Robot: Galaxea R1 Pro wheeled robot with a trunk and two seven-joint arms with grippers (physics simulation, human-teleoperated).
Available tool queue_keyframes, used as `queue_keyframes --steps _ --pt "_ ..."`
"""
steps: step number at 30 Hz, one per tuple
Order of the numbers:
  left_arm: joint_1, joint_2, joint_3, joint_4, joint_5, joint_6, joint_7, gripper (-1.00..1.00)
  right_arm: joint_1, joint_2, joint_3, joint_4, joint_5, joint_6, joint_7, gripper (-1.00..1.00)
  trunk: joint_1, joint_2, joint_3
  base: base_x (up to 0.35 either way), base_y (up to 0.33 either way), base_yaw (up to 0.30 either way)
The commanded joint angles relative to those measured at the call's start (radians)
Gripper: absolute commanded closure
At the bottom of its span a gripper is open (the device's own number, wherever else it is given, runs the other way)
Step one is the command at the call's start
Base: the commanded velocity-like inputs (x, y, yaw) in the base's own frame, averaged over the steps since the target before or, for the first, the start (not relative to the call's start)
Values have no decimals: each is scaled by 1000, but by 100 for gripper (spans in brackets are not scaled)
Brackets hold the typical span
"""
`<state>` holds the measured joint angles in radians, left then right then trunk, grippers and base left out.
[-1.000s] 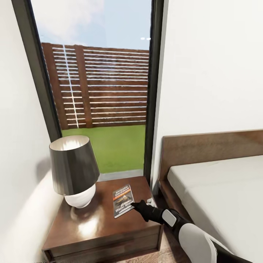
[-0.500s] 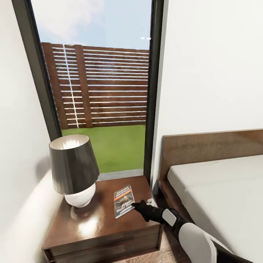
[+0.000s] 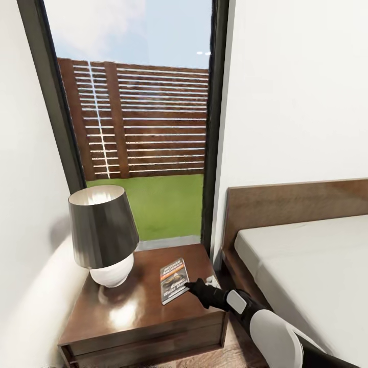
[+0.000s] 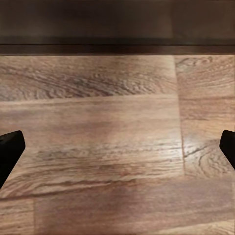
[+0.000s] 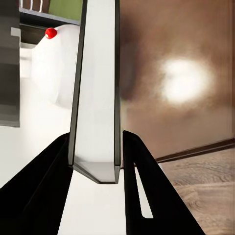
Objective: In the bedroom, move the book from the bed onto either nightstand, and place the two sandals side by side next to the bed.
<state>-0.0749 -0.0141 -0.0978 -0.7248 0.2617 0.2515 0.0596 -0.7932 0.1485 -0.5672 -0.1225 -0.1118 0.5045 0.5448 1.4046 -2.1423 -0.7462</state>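
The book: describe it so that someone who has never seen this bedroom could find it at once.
Start at the tall window; below it, left of the bed, stands a dark glossy nightstand. The book is on its top, right of the lamp, with the right gripper at its edge. It is the one thin item there, dark-covered with an orange band.

Book [image 3: 174, 280] tilted & slid slightly nearer over the worktop [image 3: 128, 312] w/ right hand [image 3: 190, 284] at its edge; view dipped slightly.
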Motion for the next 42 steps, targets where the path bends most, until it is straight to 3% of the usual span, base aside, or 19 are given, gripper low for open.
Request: queue_keyframes --steps 1,29,42 --pt "0 1 -3 -2 11 4 6 -100 0 0 1 -2 -12 9 -2 100 4 -8 -4 0 0 0" --pt "0 2 -5 -1 6 5 6 -100 -35 2 1 -3 -12 8 -72 100 111 -204 -92 0 0 0" --pt "0 2 -6 -1 7 5 6 -100 -50 2 1 -3 -14 8 -100 100 111 -204 -92 0 0 0"
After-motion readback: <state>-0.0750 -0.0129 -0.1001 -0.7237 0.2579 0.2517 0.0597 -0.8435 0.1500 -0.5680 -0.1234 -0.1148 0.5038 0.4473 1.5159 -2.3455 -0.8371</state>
